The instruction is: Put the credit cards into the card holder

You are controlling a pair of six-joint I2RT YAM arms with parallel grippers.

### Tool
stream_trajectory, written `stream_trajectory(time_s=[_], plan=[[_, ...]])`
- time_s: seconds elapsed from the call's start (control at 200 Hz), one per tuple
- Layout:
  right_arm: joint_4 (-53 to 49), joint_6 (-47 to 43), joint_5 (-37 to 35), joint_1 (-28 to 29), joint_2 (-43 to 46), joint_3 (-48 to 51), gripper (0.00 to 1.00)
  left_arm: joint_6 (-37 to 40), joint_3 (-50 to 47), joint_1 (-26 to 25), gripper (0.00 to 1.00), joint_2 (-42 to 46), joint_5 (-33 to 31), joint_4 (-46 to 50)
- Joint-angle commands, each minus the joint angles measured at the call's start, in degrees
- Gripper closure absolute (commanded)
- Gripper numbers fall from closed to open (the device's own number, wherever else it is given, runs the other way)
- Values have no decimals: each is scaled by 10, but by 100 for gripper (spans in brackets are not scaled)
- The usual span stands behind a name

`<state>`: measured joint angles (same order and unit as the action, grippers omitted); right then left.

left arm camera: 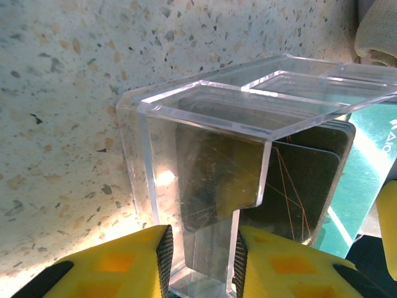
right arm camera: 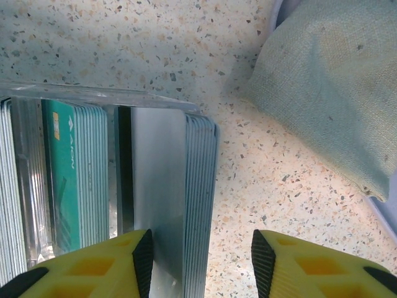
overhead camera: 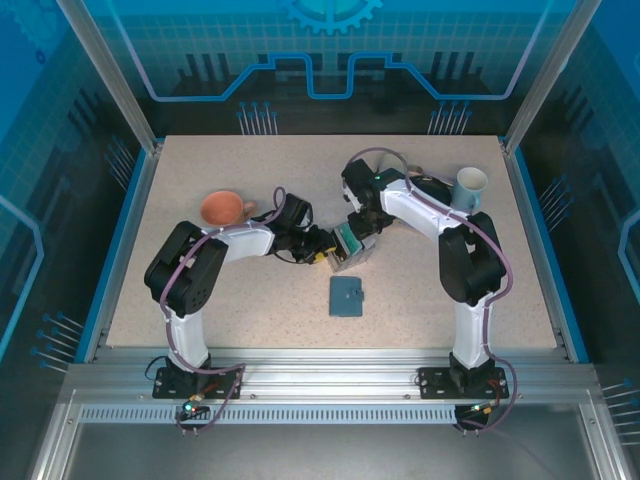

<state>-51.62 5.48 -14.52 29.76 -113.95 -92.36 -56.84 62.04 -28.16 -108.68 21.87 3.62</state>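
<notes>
**Rack pinned, right jaws astride the cards**

I have the left gripper (left arm camera: 201,248) clamped narrow on a wall of the clear rack (left arm camera: 205,105). I judge that grip is there to keep the rack from sliding or tipping while a card is pulled.

The cards (right arm camera: 198,174) stand on edge in the rack, teal ones and dark ones packed side by side. The right gripper (right arm camera: 198,248) straddles the outermost stack. Its jaws are partly open, one finger against the stack and the other clear of it, so nothing is gripped yet.

The wallet (overhead camera: 347,296) lies flat on the table (overhead camera: 250,310), just in front of both grippers, near enough for a short carry. A cloth (right arm camera: 322,81) lies beside the rack, apart from the cards.
</notes>
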Motion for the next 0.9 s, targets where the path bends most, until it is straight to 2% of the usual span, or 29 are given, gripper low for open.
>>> stream_trajectory(time_s=[0.0,0.355,0.415,0.655,0.895], plan=[[-22,-5,-36,4,17,-10,53,8,-11,-2,67,-14,-10,35],[-27,-7,-39,7,25,-16,58,7,-10,-3,67,-15,-11,36],[-27,-7,-41,9,28,-14,63,8,-9,-3,67,-17,-10,37],[-28,-6,-39,10,28,-14,63,8,-8,-2,66,-18,-9,37],[-31,-2,-28,12,40,-16,75,8,-9,-2,66,-16,-9,38]])
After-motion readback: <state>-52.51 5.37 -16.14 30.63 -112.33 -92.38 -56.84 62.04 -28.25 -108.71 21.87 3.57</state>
